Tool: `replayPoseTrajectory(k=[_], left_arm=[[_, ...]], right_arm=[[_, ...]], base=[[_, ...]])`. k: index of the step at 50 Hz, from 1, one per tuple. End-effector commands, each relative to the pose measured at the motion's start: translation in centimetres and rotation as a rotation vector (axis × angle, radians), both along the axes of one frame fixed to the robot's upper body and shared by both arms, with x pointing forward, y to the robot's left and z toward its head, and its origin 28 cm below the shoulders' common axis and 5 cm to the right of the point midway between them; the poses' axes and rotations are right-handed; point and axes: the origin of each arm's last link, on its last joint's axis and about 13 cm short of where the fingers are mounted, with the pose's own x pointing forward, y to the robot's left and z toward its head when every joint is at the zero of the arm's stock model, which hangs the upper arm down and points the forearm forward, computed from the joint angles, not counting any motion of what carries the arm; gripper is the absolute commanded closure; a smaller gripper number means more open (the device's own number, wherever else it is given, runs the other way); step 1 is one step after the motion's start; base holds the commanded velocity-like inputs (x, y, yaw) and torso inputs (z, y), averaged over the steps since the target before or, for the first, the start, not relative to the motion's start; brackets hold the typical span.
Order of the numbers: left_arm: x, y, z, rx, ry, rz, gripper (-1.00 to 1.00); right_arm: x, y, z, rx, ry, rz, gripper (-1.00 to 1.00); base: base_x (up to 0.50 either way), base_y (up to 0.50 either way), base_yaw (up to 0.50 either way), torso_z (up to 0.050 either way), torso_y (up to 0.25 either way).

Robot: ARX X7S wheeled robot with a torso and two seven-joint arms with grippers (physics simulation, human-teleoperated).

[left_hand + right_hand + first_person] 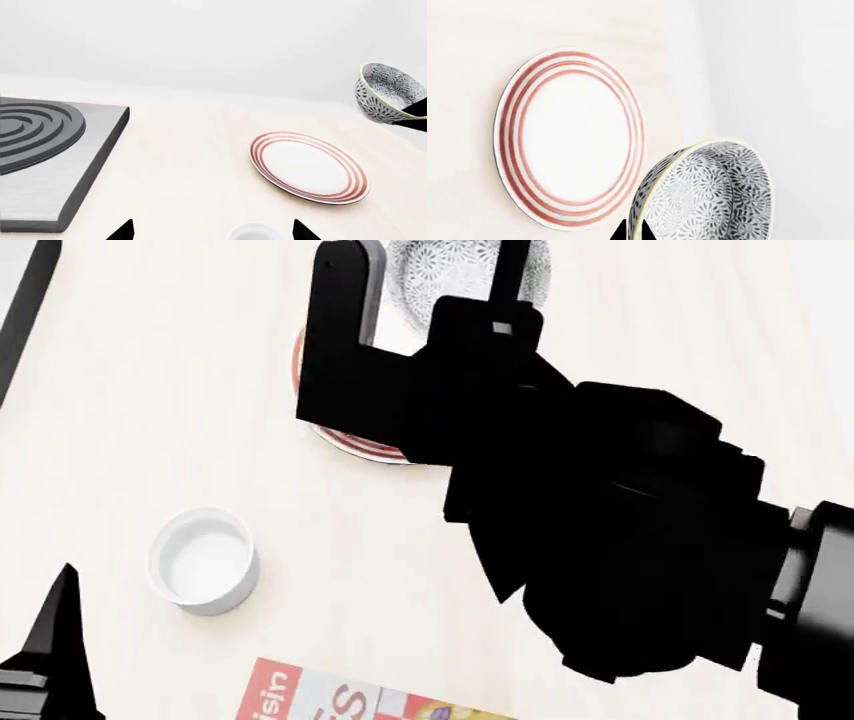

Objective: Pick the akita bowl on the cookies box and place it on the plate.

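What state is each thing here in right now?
Bowl: lifted, tilted, pinched at its rim by the right tool.
Plate: flat on the table, empty.
Cup: upright, empty.
Cookie box: lying flat, nothing seen on it.
Stove: no pot on it.
Left tool: open, holding nothing.

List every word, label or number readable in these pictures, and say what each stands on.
"isin" – white letters on the red part of the cookies box, cut off by the head view's lower edge.
A large "S" beside it on the same box, the rest out of frame.
No lettering shows on the plate, the akita bowl, the white cup or the stove.
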Motion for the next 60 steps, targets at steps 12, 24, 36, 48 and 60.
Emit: replayPoseTrajectory(k=[12,24,36,48,60], left_arm=[[-0.4,-0.2,-0.6,0.054,-0.075,-0.045,-1.00],[-0.4,0.0,-0.6,0.040,-0.088,-0.043,-1.00],[-0.5,0.0,-0.5,0.037,-0.109,-0.059,-1.00],[-0.3,-0.1,-0.7,0.031,-0.093,-0.030,-1.00],[-0.4,-0.1,-0.7,0.026,-0.091,-0.033,-1.00]], right_arm=[[5.9,1.9,-0.1,0.021,-0.079,-0.047,1.00],[6.3,3.5,-1.2,0.051,-0.062,0.007,1.00],[6.6,3.8,-2.7,0.039,-0.051,0.025,1.00],[6.8,4.1,-3.1,0.040,-0.050,0.029,1.00],[7.6,4.4,-3.9,0.060,-0.037,0.026,1.00]], base=[[0.00,0.00,0.00,0.000,0.000],[0.00,0.00,0.00,0.000,0.000],[0.00,0.00,0.00,0.000,-0.120],[0.00,0.00,0.00,0.001,-0.135],[0.00,0.00,0.00,0.000,0.000]])
